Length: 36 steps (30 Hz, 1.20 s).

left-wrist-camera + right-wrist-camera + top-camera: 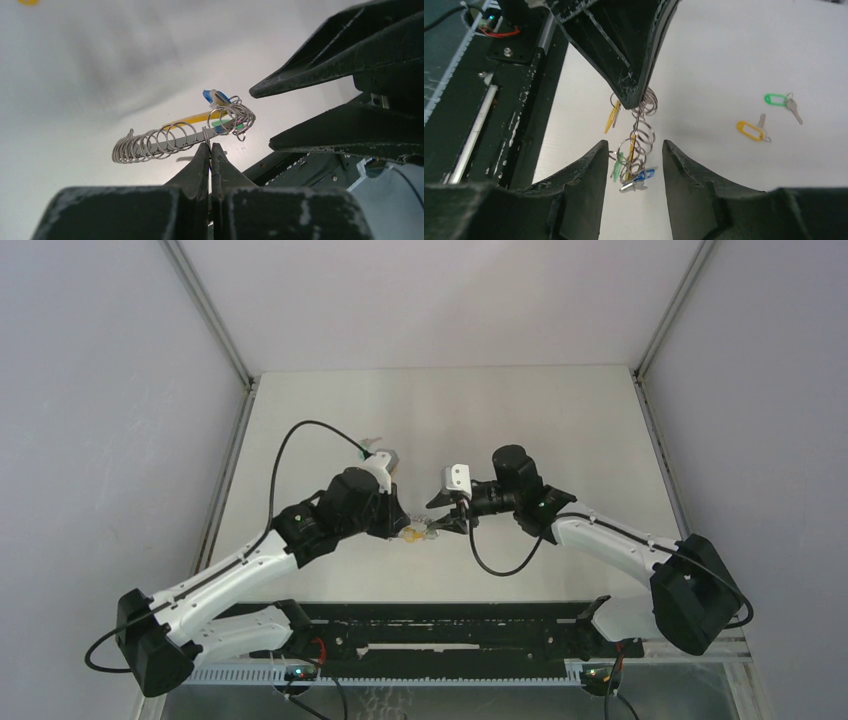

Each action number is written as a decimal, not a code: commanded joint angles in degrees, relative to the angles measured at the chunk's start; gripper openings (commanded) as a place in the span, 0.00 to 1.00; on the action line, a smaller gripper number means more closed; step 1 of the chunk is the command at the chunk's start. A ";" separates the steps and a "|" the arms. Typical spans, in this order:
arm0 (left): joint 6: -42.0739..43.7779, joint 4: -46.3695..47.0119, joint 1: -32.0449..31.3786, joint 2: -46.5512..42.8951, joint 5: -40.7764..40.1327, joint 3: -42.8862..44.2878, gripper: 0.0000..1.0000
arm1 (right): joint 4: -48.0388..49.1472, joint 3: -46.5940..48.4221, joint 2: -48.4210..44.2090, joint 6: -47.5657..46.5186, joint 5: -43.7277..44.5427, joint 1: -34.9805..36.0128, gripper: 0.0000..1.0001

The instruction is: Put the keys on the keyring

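1. Left gripper (pixel 210 150) is pinched tight on one wire loop of the keyring (pixel 150 145), holding it off the table (pixel 724 50), about mid-width and nearer the near edge.
2. Right gripper (pixel 634 145) has its jaws apart on either side of the dangling ring, gripping nothing.
3. Progress: partway at best, I'd say. The ring carries two yellow tags (pixel 613 116), a green tag (pixel 618 166) and a blue tag (pixel 644 175).
4. Count: one keyring, and two loose keys lying on the table, the green-tagged key (pixel 780 100) and the yellow-tagged key (pixel 751 131).
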 commanded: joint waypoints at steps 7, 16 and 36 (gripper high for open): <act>19.77 -1.88 -2.57 -1.28 7.34 8.73 0.00 | -8.01 8.14 -0.20 -5.44 -9.02 -0.33 0.39; 27.16 -2.70 -5.29 -2.16 8.46 10.09 0.00 | -9.98 9.58 0.46 -6.89 -13.31 -1.56 0.29; 28.39 -1.45 -6.57 -1.04 11.24 11.50 0.00 | -5.96 9.56 1.89 -4.43 -14.37 -0.69 0.25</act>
